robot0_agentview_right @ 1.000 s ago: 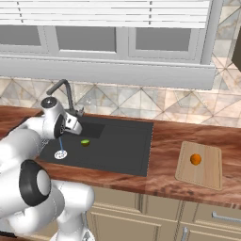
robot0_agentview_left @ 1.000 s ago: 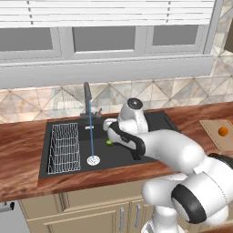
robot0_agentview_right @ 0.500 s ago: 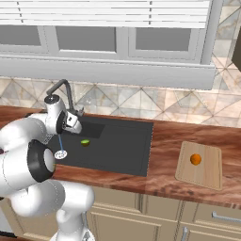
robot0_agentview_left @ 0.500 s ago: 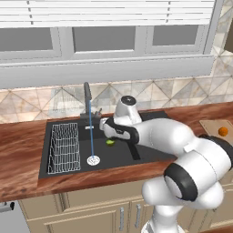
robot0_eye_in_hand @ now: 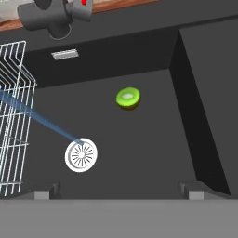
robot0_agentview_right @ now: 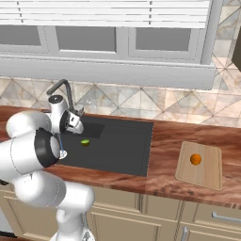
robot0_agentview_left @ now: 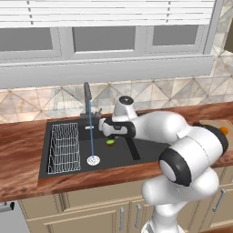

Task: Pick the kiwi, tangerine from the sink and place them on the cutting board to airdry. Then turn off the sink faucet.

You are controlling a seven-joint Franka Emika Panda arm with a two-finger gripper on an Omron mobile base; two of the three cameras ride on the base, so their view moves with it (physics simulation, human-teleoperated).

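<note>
**Pincer open over sink; kiwi on basin floor, tangerine on board**

The pincer (robot0_eye_in_hand: 119, 190) hangs inside the sink (robot0_agentview_left: 136, 154), above the deep basin, with its jaws spread wide and nothing between them. In the hand view the two finger tips (robot0_eye_in_hand: 45, 191) stand far apart at the bottom edge, and the kiwi (robot0_eye_in_hand: 128, 98) lies beyond them on the dark basin floor, not touched by either tip.

The kiwi (robot0_agentview_left: 110, 141) rests just beside the pincer in the left base view, between the drain (robot0_agentview_left: 93, 160) and the step up to the shallower basin. It shows its green cut face upward.

The sink faucet (robot0_agentview_left: 87, 98) stands upright at the back rim. A thin blue stream of water (robot0_agentview_left: 91, 134) runs from its spout down onto the drain, so the tap is on. The wire rack (robot0_agentview_left: 64, 148) sits in the left part of the basin, well apart from the kiwi.

The tangerine (robot0_agentview_right: 195, 159) lies on the cutting board (robot0_agentview_right: 209, 175), which rests flat on the reddish wood desk (robot0_agentview_right: 164, 155) to the right of the sink.
</note>
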